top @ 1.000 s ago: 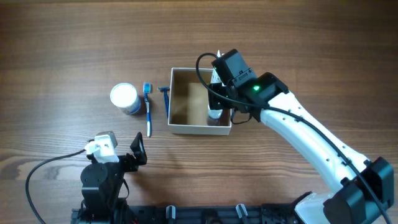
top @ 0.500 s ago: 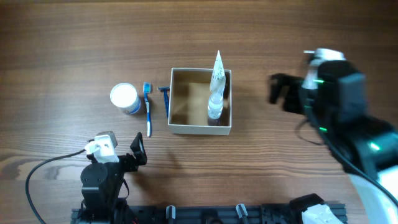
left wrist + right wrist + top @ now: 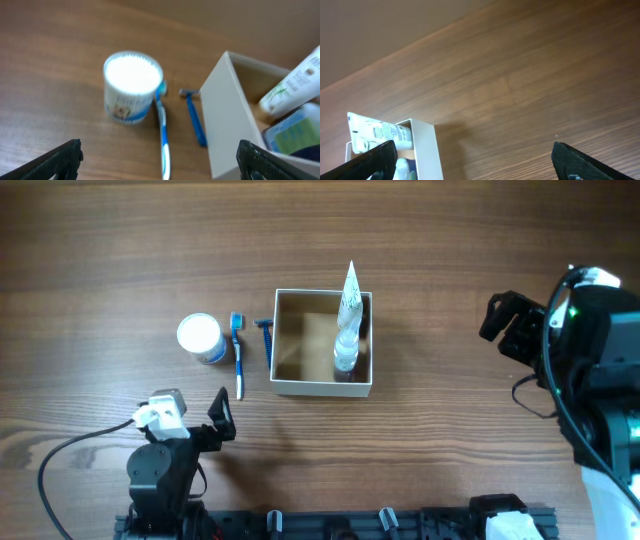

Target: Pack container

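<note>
- From overhead I get even, bright light on the table point(image 3: 120, 250); shadows are soft and short.
- My left wrist feed is smeared, and the jar lid point(image 3: 132, 75) glares plain white.
- Right wrist feed looks dimmer, darkening toward the top.

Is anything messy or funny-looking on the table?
Only the tube: it leans in the right side of the box, and its flat end pokes up over the far rim instead of lying inside. Nothing looks spilled or broken.
</note>
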You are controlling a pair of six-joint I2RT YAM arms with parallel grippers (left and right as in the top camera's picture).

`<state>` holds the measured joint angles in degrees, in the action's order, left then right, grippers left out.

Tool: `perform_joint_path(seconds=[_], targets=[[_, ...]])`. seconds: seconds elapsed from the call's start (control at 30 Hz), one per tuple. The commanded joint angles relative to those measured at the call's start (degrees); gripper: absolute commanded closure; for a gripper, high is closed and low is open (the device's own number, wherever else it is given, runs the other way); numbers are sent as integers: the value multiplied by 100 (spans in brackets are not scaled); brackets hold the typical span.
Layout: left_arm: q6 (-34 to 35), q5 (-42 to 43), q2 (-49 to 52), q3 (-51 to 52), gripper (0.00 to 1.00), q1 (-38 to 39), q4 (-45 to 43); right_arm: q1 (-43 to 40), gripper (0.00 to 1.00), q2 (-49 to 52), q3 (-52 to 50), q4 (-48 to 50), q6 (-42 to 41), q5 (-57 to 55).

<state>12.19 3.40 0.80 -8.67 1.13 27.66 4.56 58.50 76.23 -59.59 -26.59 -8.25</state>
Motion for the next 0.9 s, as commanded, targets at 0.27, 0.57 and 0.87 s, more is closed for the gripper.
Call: perform_joint_path(seconds=[0.27,0.57,0.87], targets=[[1226,870,807,-802,1,26,-728,-28,0,1019,37,0,-81,-79],[382,269,4579,-4144,0,26,1019,-28,0,2046,37,87,321,-205],[149,297,7270,-6341,0,26,2142,-28,0,2651,37,153,2715,-249]])
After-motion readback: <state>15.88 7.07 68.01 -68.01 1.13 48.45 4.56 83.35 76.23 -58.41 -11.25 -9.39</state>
